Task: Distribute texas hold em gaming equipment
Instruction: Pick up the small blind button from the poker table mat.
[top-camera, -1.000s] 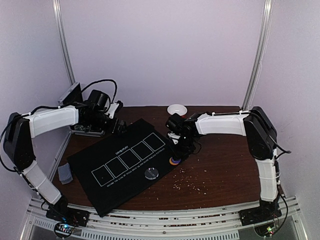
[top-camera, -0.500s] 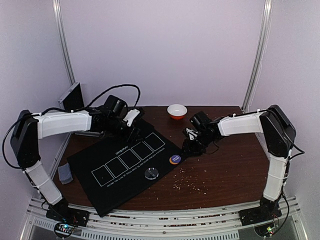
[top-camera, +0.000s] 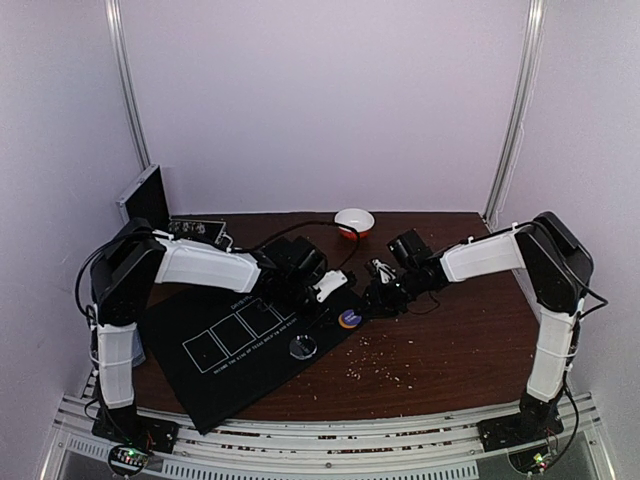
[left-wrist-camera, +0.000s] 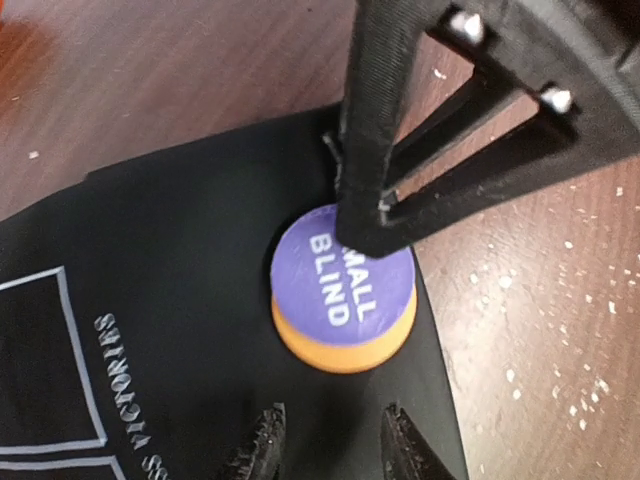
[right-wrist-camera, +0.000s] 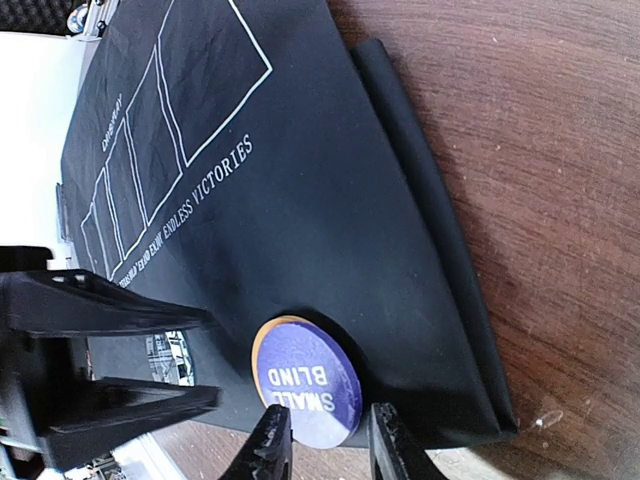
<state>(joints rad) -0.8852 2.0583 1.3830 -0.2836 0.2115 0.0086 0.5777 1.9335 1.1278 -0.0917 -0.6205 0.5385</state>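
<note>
A purple disc (left-wrist-camera: 345, 285) marked SMALL BLIND lies on an orange disc (left-wrist-camera: 335, 352) at the right corner of the black five-box mat (top-camera: 230, 335). In the top view this stack (top-camera: 349, 319) sits between both grippers. My left gripper (left-wrist-camera: 335, 450) stands open just short of it, nothing between its fingers. My right gripper (right-wrist-camera: 327, 440) is open from the other side, its jaws narrow and straddling the purple disc's (right-wrist-camera: 305, 385) near edge, with a gap on one side. One right finger (left-wrist-camera: 378, 130) comes down at that disc's far rim. A clear disc (top-camera: 303, 347) rests on the mat.
A white bowl (top-camera: 354, 220) with an orange base stands at the back of the brown table (top-camera: 450, 340). A dark panel (top-camera: 147, 196) leans at the back left, a flat board (top-camera: 195, 230) beside it. Crumbs dot the wood right of the mat.
My left arm swung from the back left across the mat to the stacked discs and its jaws narrowed. The right gripper stayed at the stack and also narrowed.
</note>
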